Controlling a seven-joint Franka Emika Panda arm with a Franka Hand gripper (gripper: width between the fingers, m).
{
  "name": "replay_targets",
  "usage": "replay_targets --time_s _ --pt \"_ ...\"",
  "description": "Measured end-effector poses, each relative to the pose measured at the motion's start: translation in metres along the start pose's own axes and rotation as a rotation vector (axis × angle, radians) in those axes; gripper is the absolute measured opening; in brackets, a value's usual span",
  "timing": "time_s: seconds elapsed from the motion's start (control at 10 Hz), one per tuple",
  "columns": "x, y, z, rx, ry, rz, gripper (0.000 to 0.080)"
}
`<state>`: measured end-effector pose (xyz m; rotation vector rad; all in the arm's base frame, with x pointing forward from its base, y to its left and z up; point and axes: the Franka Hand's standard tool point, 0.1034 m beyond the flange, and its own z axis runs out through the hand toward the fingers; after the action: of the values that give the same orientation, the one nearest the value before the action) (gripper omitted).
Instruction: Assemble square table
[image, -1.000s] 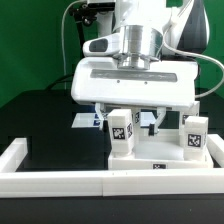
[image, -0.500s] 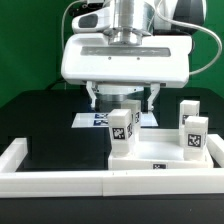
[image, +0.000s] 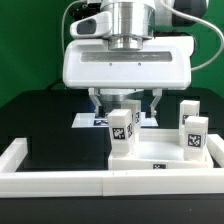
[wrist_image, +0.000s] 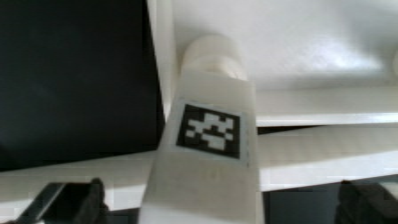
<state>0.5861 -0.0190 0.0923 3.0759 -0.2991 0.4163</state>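
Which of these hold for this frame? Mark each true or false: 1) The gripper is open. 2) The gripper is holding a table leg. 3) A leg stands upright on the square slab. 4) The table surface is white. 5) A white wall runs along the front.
1) True: the gripper is open.
2) False: its fingers hang apart above the nearest leg, gripping nothing.
3) True: that leg stands upright on the square slab.
4) False: the table surface is black.
5) True: a white border wall runs along the front.
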Motion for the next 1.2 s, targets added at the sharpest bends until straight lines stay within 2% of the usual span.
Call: replay_targets --time_s 0.1,0.2,0.3,0.4,0.5,0.6,0.9,1.0,1.1,1.2 --pt "-0.005 0.004 0.003 0.009 -0.097 0.0 0.0649" --pt "-0.004 0.01 0.003 0.018 -0.18 0.014 0.0649" --pt "-0.005 0.012 0.005 0.021 -0.212 0.02 0.0649" --pt "-0.015 0.013 0.005 0.032 -0.313 0.028 0.0649" --pt "-0.017 0.012 0.003 0.045 -0.431 0.035 0.0649" --pt "-0.007 0.007 0.005 0.044 -0.444 0.041 0.0649" --pt "-0.005 0.003 0.004 0.042 -0.436 0.043 0.0637" --pt "-0.005 0.003 0.004 0.043 -0.435 0.043 0.0443" --pt "-0.003 0.003 0.004 0.043 -0.43 0.041 0.0288" --pt "-0.002 0.002 0.004 0.043 -0.426 0.04 0.0288"
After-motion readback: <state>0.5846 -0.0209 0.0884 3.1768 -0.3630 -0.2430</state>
